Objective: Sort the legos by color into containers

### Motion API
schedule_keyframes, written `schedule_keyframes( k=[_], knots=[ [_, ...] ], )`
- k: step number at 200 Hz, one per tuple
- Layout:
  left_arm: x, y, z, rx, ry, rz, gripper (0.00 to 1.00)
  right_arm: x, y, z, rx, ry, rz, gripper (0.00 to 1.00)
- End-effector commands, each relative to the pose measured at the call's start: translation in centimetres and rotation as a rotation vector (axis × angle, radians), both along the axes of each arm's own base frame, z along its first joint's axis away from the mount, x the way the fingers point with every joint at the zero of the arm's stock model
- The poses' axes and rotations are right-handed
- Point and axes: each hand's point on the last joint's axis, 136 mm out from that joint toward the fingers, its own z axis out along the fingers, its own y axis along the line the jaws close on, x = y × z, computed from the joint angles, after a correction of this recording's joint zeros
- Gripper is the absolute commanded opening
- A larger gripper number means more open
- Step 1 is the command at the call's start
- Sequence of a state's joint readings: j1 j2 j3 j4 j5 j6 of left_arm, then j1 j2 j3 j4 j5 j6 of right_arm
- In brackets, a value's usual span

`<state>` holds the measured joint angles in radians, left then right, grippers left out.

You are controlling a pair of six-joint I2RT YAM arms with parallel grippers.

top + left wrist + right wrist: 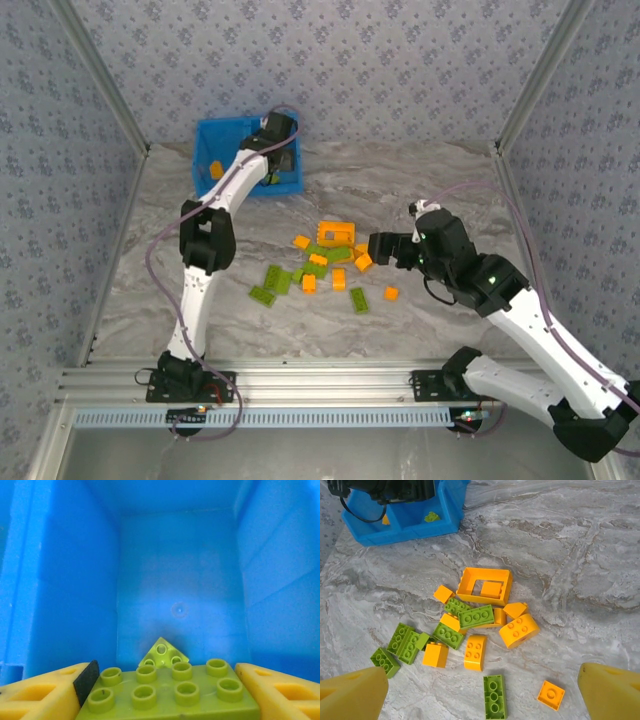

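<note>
At the bottom of the left wrist view, a lime brick [170,692] sits between our left fingers [35,690] inside the blue bin [75,580], which stands upper left in the top view. We cannot tell whether the brick is gripped or freed. Our right fingers [352,695] hang spread wide above loose orange and green legos [476,615] mid-tabletop [580,555].

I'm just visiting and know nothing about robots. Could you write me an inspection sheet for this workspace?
Surface: marbled table.
Job's things: blue bin at the far left, with an orange piece in its left compartment and a green piece in its right. Orange and green legos piled mid-table, an orange frame among them.
Clutter: nothing seen.
Grippers: left gripper over the bin's right compartment with a green brick between its jaws, grip unclear. Right gripper open by the pile.
Cables: a cable beside the left arm, another by the right.
Surroundings: patterned walls, metal rail at the near edge.
</note>
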<state>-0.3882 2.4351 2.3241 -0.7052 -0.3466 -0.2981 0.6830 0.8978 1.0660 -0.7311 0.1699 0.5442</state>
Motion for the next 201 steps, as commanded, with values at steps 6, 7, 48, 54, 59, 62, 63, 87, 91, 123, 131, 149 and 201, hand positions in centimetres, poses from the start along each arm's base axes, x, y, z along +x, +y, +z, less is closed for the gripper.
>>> schedule_keyframes(
  k=[6,7,48,54,59,62,63,87,91,123,131,149,201],
  knots=[
    [0.1,-0.6,5.5,-0.074,-0.089,-0.011,0.83,-0.4,-1.0,-0.8,-0.018,0.018,-0.036,1.00],
    [0.0,-0.6,5.6,-0.075,-0.091,-0.011,0.83,-0.4,-1.0,-0.8,-0.018,0.018,-0.036,1.00],
    [-1.9,-1.0,12.5,-0.173,-0.173,-0.045,0.92,-0.1,-1.2,-2.2,-0.081,0.028,-0.037,1.00],
    [-2.4,-1.0,13.7,-0.193,-0.187,-0.052,0.93,0.1,-1.2,-2.6,-0.093,0.033,-0.032,1.00],
    [-3.0,-1.0,14.8,-0.211,-0.200,-0.060,0.93,0.2,-1.0,-2.9,-0.104,0.041,-0.029,1.00],
    [-3.3,-1.1,15.5,-0.224,-0.207,-0.067,0.94,0.3,-1.0,-3.1,-0.111,0.045,-0.027,1.00],
    [-3.5,-1.1,15.6,-0.225,-0.208,-0.068,0.94,0.3,-0.9,-3.2,-0.113,0.048,-0.026,1.00],
    [-7.4,-1.4,20.6,-0.326,-0.275,-0.148,0.96,1.1,0.4,-5.6,-0.169,0.112,0.019,1.00],
    [-8.3,-1.6,21.1,-0.343,-0.276,-0.175,0.97,1.3,0.8,-6.0,-0.176,0.124,0.035,1.00],
    [-15.7,-1.8,22.2,-0.380,-0.277,-0.337,0.99,3.0,4.2,-9.7,-0.256,0.242,0.156,1.00],
    [-17.5,-1.4,21.9,-0.364,-0.274,-0.360,0.99,3.6,5.0,-10.5,-0.281,0.275,0.168,1.00],
    [-21.1,-0.2,20.4,-0.326,-0.251,-0.404,0.99,4.8,7.1,-12.9,-0.342,0.316,0.221,1.00],
    [-28.1,4.0,14.3,-0.253,-0.148,-0.354,0.99,9.3,10.2,-17.1,-0.526,0.372,0.259,1.00]
  ],
)
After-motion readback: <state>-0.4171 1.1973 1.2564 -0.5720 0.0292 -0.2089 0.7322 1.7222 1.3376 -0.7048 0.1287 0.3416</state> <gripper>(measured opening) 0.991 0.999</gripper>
